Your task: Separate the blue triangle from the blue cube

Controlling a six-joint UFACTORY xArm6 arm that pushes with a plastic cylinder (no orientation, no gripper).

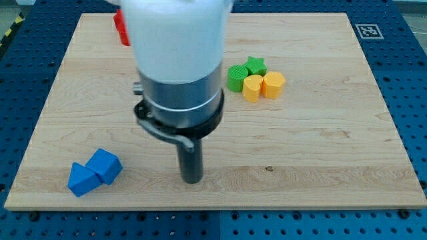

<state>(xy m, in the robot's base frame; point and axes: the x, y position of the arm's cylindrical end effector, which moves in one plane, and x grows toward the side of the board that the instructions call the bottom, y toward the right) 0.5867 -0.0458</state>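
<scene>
Two blue blocks sit touching at the view's lower left of the wooden board (320, 153). The blue cube (105, 165) is the upper right one. The blue triangle (82, 179) lies against its lower left side. My tip (191, 179) is the end of a dark rod under a large white and grey arm body (179, 60). It rests on the board to the right of the blue pair, well apart from them.
A red block (121, 29) shows at the view's top left, partly hidden behind the arm. A cluster sits right of centre near the top: a green star (255, 65), a green round block (236, 78), a yellow heart-like block (252, 87) and a yellow hexagon (273, 84).
</scene>
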